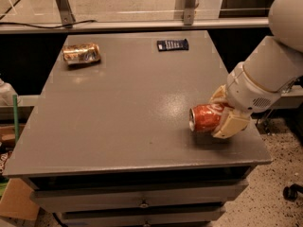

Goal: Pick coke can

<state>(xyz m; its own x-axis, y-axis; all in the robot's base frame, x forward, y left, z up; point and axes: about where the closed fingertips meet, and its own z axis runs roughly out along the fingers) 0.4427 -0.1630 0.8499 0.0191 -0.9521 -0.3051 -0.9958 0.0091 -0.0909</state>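
Jaws stand narrowed onto the coke can (204, 118), one cream finger (230, 125) against its lower side and the other against its upper rear side, so the can sits gripped between them. Gripper (222, 112) is at the right of the frame, a little below mid-height, over the near right part of the table (118, 126). Can lies on its side, silver top facing left, red body with white script partly covered by the fingers. Whether the can touches the table surface or is just clear of it cannot be told. White arm (270, 65) runs from the gripper up to the upper right corner of the frame. Gold-brown can (81, 53) lies on its side at the table's upper left, well apart. Dark blue packet (173, 44) lies flat near the far edge, upper centre. Drawer fronts (142, 197) show below the table's near edge.
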